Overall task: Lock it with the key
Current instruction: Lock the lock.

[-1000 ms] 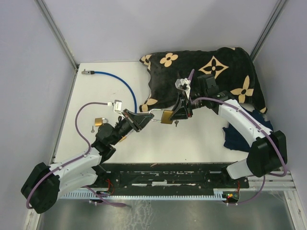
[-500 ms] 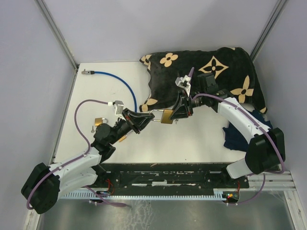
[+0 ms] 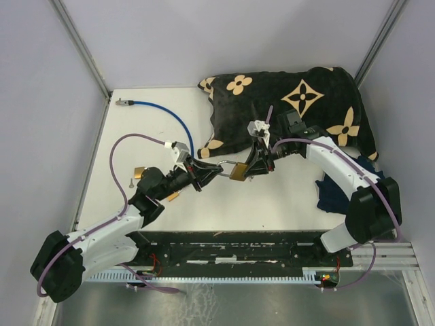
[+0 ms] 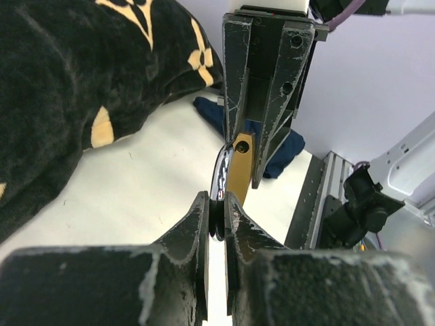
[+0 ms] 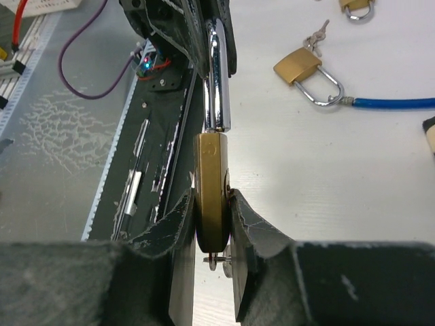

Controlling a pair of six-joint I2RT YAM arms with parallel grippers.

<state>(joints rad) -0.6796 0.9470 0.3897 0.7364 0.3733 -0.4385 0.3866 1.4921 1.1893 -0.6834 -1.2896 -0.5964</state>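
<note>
Padlock point(image 3: 237, 171) has moved a little in the last second: it now hangs slightly lower and nearer to me. It is in the air above the tabletop point(image 3: 272, 204), between my two hands and just in front of the black blanket point(image 3: 299, 102).

My left arm point(image 3: 102, 234) has reached further forward and to the right, so its wrist is now closer to the lock. My right arm point(image 3: 340, 170) has come a little down and to the left. I judge from this that the two hands are pressing toward each other, which is the step of pushing the shackle into the body.

My left hand point(image 3: 211, 172) is narrow, closed on the bend of the shackle point(image 4: 219, 178). My right hand point(image 3: 250, 165) is also closed, and it holds the brass body of the padlock by its two flat faces.

In the right wrist view, one leg of the shackle enters the top of the body. The other leg is hidden behind it, so I cannot tell if the lock has already clicked.

Only a small part of the key point(image 5: 216, 259) shows, under the body between the right fingers. It seems to sit in the keyhole, but I am not sure. Neither hand holds it, so I think the turning of the key is still to do.
</note>
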